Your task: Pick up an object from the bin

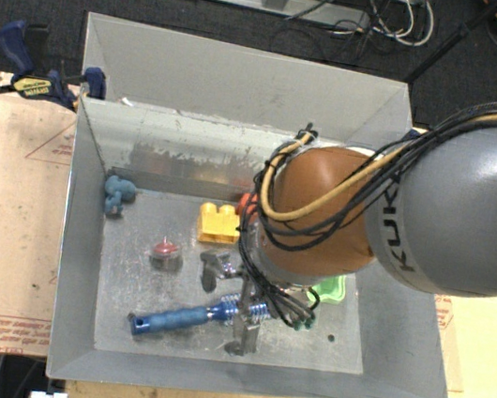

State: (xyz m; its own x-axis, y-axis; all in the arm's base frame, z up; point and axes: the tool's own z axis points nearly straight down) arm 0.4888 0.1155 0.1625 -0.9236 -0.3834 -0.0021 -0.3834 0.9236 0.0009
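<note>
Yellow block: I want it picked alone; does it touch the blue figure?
Apart. The camera view shows bare bin floor between the yellow block and the blue figure.

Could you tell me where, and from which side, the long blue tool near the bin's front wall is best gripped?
Probably at the middle of the long blue tool, coming straight down from above and closing across its narrow width. It lies flat and slightly slanted on the floor of the bin, with bare floor on both sides there. Its ribbed right end lies by the gripper.
</note>
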